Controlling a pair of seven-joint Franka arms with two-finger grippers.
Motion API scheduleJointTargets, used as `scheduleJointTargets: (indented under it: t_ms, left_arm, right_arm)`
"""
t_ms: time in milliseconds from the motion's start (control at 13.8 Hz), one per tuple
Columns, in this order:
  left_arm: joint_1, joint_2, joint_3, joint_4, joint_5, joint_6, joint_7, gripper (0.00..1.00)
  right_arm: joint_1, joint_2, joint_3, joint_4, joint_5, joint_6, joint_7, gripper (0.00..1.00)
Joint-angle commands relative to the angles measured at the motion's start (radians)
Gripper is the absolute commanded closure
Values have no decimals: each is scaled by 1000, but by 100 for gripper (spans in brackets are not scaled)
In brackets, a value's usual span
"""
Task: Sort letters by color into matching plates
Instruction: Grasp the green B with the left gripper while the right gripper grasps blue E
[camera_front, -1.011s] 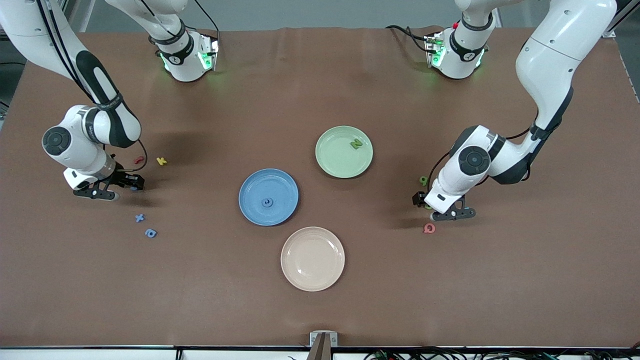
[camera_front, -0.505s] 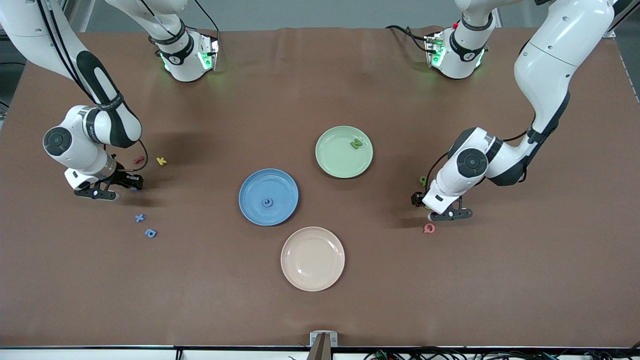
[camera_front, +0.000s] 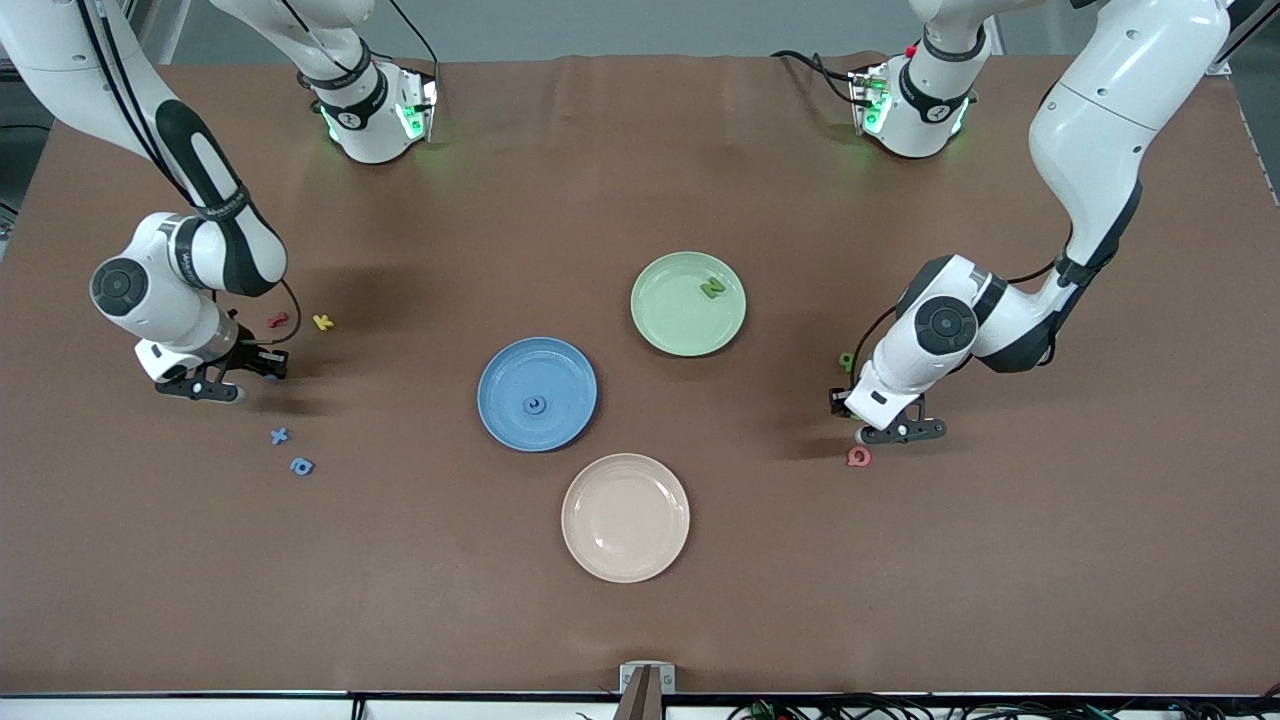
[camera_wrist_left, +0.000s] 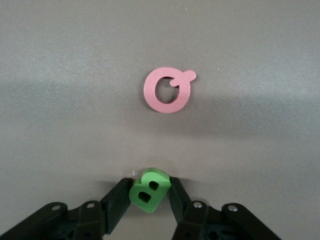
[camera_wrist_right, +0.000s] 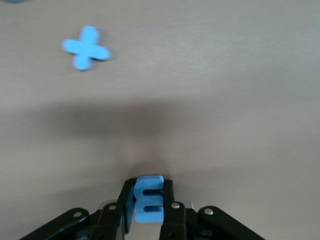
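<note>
From the front, the blue plate (camera_front: 537, 394) sits mid-bench with one small blue letter (camera_front: 537, 404) on it, and the green plate (camera_front: 688, 303) lies farther from the camera, toward the left arm's end, carrying a green N (camera_front: 712, 288). The cream plate (camera_front: 625, 517) lies nearest the camera. The right gripper (camera_front: 262, 366) is low at the bench near a red letter (camera_front: 277, 321) and a yellow K (camera_front: 322, 322); a blue X (camera_front: 280, 435) and another blue letter (camera_front: 301, 466) lie nearer the camera. The left gripper (camera_front: 858, 425) is low beside a pink Q (camera_front: 858, 457), with a green letter (camera_front: 847, 360) close by.

In the left wrist view, the fingers (camera_wrist_left: 117, 200) are clamped on a green B (camera_wrist_left: 149, 190).

In the right wrist view, the fingers (camera_wrist_right: 167, 207) pinch a blue E (camera_wrist_right: 149, 199), the blue X lying apart.
</note>
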Motion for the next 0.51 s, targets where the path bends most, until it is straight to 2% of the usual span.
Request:
scheduleJointTargets:
  t_ms: [0, 217, 433]
  left_arm:
    - [8, 1, -3, -3, 5, 8, -6, 83]
    - [6, -23, -18, -7, 1, -1, -15, 83]
    - [9, -57, -96, -7, -1, -76, -86, 83]
  right_arm:
    - [24, -62, 132, 62, -12, -160, 250, 100]
    - [66, -53, 255, 142, -12, -200, 523, 100]
    - [216, -32, 274, 213, -12, -235, 790, 100]
